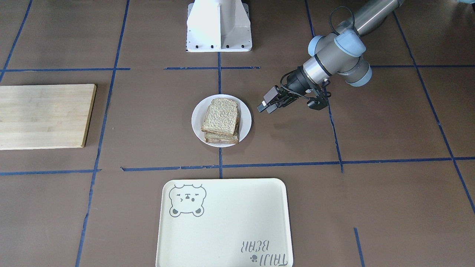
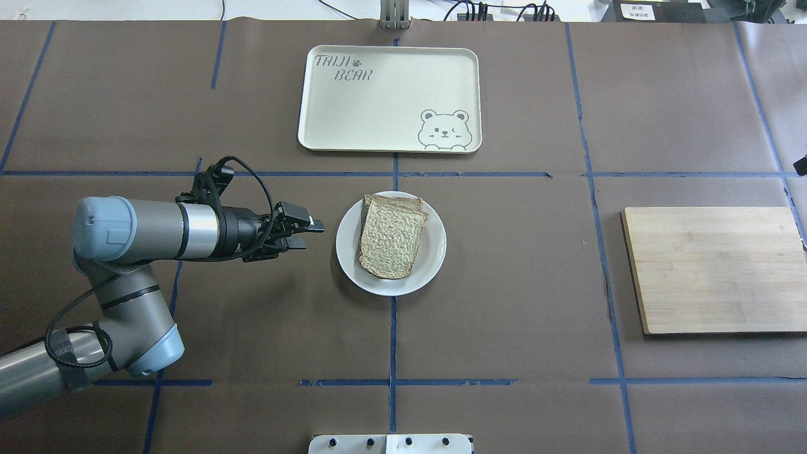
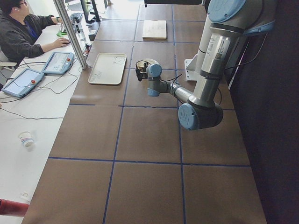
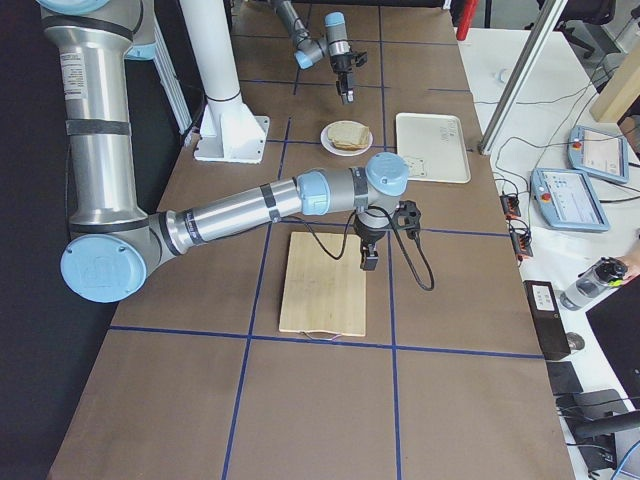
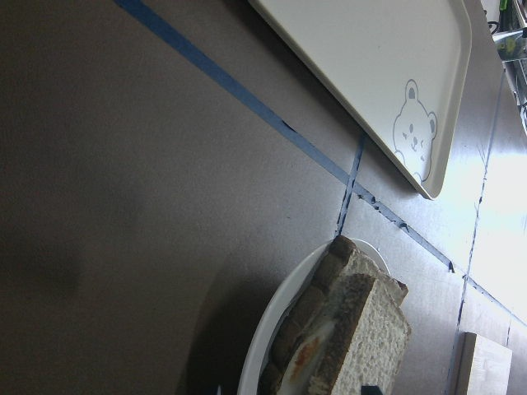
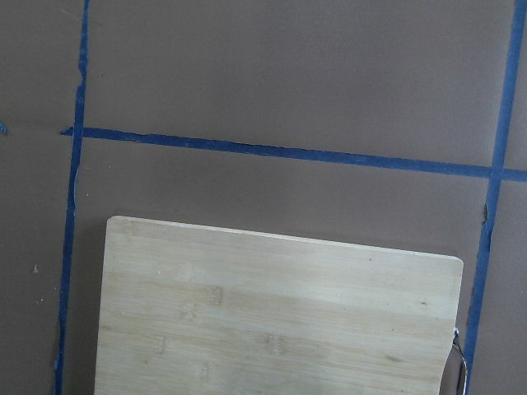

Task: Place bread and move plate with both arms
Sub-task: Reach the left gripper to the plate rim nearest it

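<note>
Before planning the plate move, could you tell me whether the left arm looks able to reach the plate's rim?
Probably yes. The left gripper hangs just beside the plate, apart from it, with only bare table between them, and the bread leaves that near rim uncovered.

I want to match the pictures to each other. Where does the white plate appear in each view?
Front-facing: plate at centre.
Overhead: centre.
Exterior left: far, upper centre, partly hidden.
Exterior right: upper centre.
Left wrist: bottom edge.
Right wrist: not in view.
Shared landmark: bear tray, next to it, except in the right wrist view.
</note>
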{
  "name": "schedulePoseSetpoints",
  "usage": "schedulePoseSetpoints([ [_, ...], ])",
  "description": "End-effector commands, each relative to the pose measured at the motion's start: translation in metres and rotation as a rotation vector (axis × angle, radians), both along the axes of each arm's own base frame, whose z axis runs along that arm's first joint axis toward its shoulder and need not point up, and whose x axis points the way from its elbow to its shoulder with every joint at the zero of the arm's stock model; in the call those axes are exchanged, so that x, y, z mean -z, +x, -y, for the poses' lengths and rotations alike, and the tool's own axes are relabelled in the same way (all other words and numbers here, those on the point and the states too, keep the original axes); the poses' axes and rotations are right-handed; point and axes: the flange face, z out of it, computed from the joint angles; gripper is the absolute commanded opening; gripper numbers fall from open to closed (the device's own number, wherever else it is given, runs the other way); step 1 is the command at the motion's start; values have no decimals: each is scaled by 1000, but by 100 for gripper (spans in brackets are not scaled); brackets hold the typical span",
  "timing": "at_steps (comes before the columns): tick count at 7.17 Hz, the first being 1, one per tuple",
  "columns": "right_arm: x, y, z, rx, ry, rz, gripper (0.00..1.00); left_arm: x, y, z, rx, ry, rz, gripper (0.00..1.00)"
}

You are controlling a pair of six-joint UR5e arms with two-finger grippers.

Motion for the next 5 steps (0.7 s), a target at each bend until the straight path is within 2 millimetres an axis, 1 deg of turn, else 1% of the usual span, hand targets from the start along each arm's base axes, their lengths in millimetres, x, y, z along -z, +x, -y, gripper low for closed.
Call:
schedulePoseSetpoints([
  [1,-1,0,0,-1,-3,0,100,4,29,-1,-22,-8,7,52],
  [2,0,0,0,-1,-2,0,100,1,33,-1,-25,-12,13,51],
  [3,-1,0,0,-1,-3,0,100,1,39,-5,-34,-13,16,51],
  [4,-5,0,1,-1,-11,-2,100,3,45,-5,-27,-12,15,51],
  [5,-6,0,1,0,-12,-2,100,2,56,-13,-21,-13,18,50],
])
